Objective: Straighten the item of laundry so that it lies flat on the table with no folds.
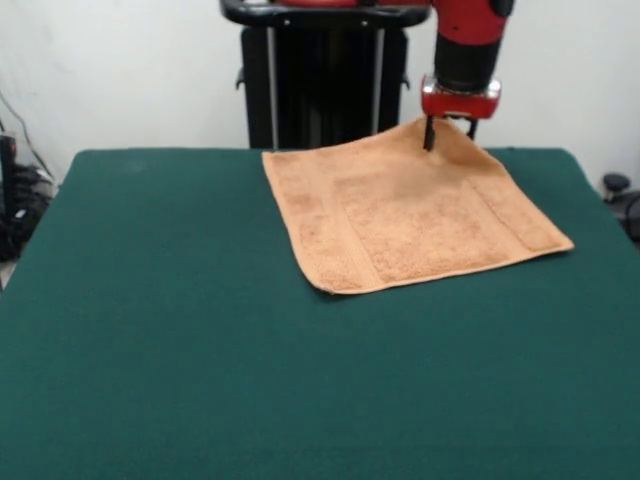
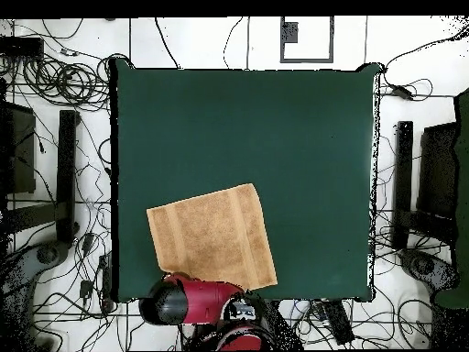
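Note:
The tan-orange towel point(image 1: 415, 215) lies spread on the far right part of the dark green table point(image 1: 200, 340). Its border bands show and most of it is flat. Its far corner rises in a peak up to my gripper point(image 1: 447, 138), which hangs from the red arm and is shut on that corner just above the table's far edge. In the overhead view the towel point(image 2: 212, 236) lies by the table's point(image 2: 275, 137) bottom edge. The red arm point(image 2: 197, 300) covers the gripper and the held corner there. No label shows.
The black pedestal point(image 1: 320, 80) stands behind the table's far edge. Cables and black stands point(image 2: 64, 174) lie on the floor around the table.

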`<state>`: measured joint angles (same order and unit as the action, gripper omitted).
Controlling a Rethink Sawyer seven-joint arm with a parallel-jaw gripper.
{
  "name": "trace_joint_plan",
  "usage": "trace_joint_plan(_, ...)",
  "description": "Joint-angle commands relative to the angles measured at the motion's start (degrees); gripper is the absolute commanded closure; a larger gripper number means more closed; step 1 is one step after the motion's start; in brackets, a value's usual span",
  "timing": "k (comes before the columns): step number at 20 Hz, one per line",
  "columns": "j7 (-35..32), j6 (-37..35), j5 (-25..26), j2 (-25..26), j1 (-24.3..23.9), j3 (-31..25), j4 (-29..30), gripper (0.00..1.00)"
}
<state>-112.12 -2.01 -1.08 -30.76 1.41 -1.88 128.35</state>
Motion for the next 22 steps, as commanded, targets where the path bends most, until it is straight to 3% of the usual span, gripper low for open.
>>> trace_joint_plan(1,-12.55,0.17,-5.38,0.55,1.01,-10.54,-3.89,0.00)
trace_joint_plan(11,-12.15,3.71,-3.75,3.05,-3.96,-16.95,-3.13,0.00)
trace_joint_plan(22,-13.92,9.07,-2.86,5.48,-5.05,-19.45,-2.06,0.00)
